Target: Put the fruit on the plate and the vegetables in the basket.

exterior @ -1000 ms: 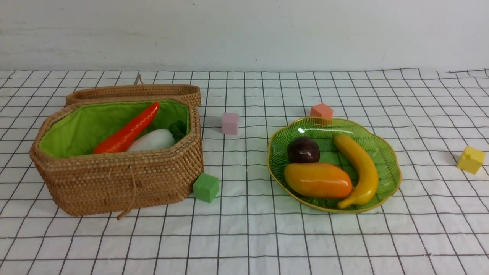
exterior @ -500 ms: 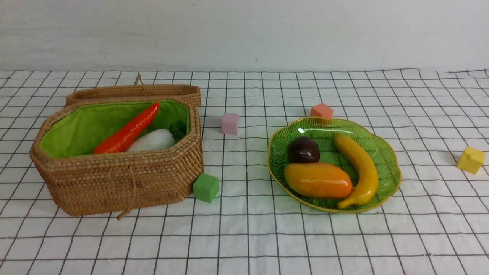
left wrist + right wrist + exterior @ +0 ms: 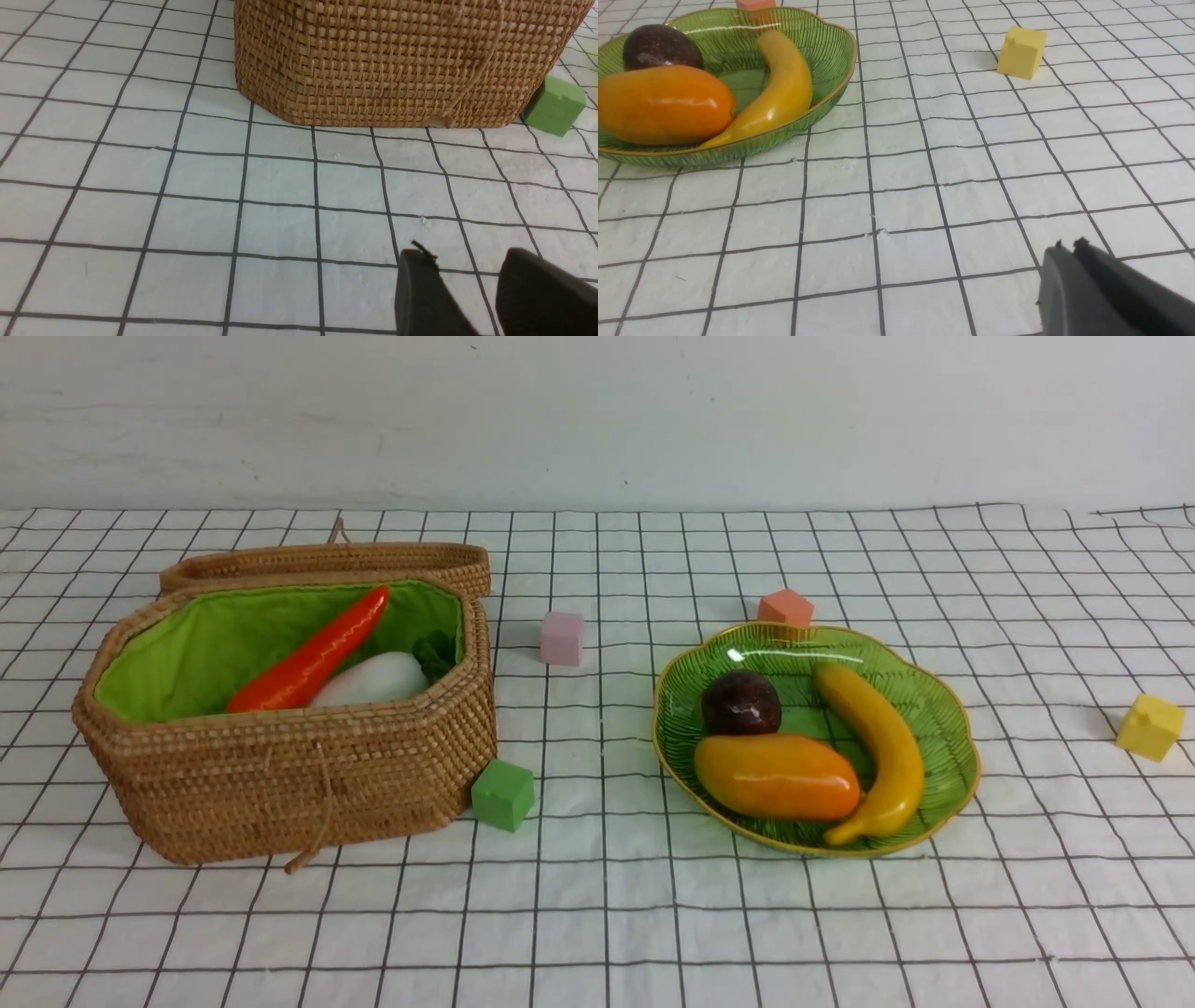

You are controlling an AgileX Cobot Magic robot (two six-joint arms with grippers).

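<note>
- Two vegetables show in our basket [image 3: 280,784] at left: chili [image 3: 313,653] and radish [image 3: 369,679]; cucumber hidden.
- We see maroon fruit [image 3: 741,703], mango [image 3: 775,777], banana [image 3: 878,747] on the plate [image 3: 943,709], right.
- Our left gripper [image 3: 467,280] stands parted, empty; right gripper [image 3: 1071,254] is closed, empty.

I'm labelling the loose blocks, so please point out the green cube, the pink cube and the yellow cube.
green cube [image 3: 503,793], front view, its front face.
pink cube [image 3: 562,638], front view, its front face.
yellow cube [image 3: 1021,52], right wrist view, its near side face.
</note>
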